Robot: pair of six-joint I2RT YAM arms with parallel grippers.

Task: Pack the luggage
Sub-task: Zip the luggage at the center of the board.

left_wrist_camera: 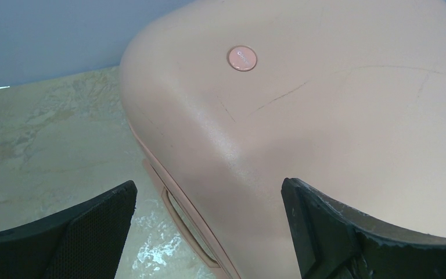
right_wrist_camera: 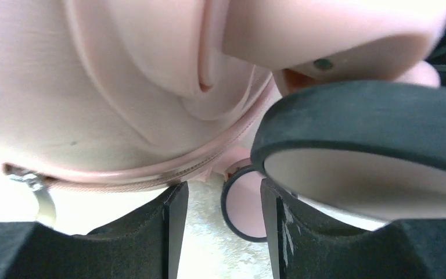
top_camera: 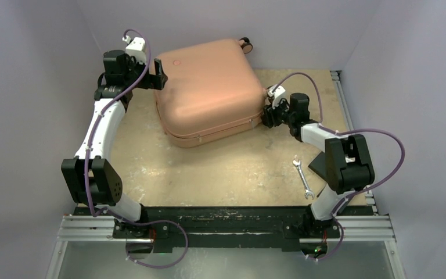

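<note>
The luggage (top_camera: 209, 87) is a salmon-pink hard-shell suitcase lying shut and flat at the back of the table. My left gripper (top_camera: 160, 74) is at its far left corner. In the left wrist view its jaws (left_wrist_camera: 209, 189) stand wide open, one finger over the shell (left_wrist_camera: 325, 116) and one over the table, holding nothing. My right gripper (top_camera: 265, 113) is pressed close to the luggage's right corner. There its jaws (right_wrist_camera: 223, 189) are apart under the zipper seam (right_wrist_camera: 151, 174). A small dark-rimmed wheel (right_wrist_camera: 244, 209) sits at the right finger, and a larger wheel (right_wrist_camera: 360, 116) is above it.
A silver wrench (top_camera: 303, 177) lies on the table near the right arm's base. A dark flat piece (top_camera: 318, 165) shows partly under that arm. Pale walls close in the back and both sides. A metal rail (top_camera: 340, 93) runs along the right table edge.
</note>
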